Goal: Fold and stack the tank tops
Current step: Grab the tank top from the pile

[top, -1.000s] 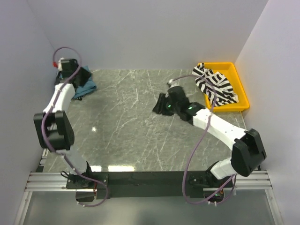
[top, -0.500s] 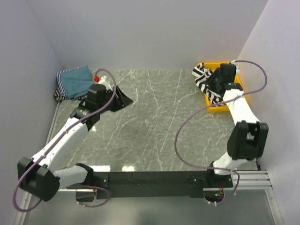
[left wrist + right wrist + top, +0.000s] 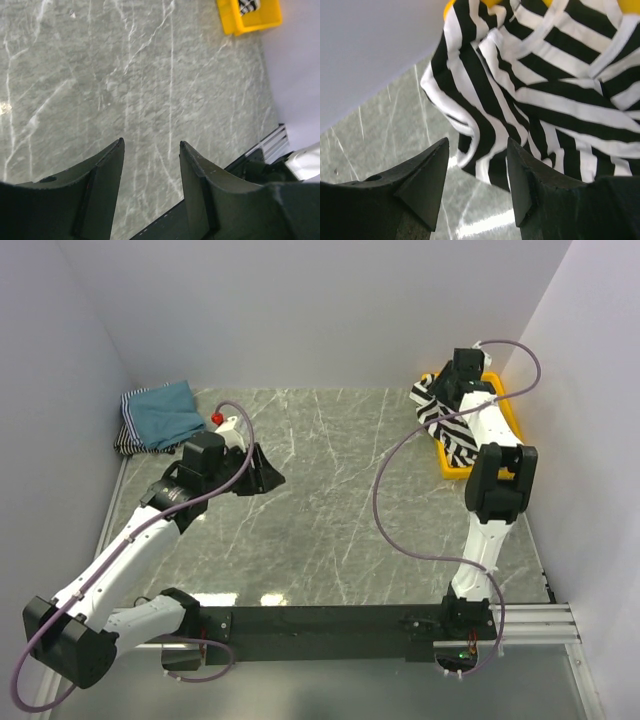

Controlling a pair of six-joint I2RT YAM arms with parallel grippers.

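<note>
Here's where we're at: the left gripper [image 3: 272, 472] hangs over the grey marble table [image 3: 340, 510], left of the middle. In its wrist view [image 3: 150, 145] the jaws are spread with nothing between them, just bare tabletop showing through the gap.

The right arm is stretched all the way to the far right corner. The right gripper [image 3: 443, 392] sits just over the far-left edge of the black-and-white striped top [image 3: 440, 418]. From its own camera [image 3: 477, 142] we see both fingers apart and not clamped on anything, with the striped cloth [image 3: 535, 75] bunched up right beyond the tips. We can't tell if the tips actually touch it.

That striped top is crumpled, lying partly in the yellow tray [image 3: 510, 418] and spilling over the tray's left rim onto the table.

Over in the far left corner the teal top [image 3: 165, 412] lies folded against the wall, on top of some finely striped cloth [image 3: 123, 436] that peeks out along its left edge, well apart from both grippers
</note>
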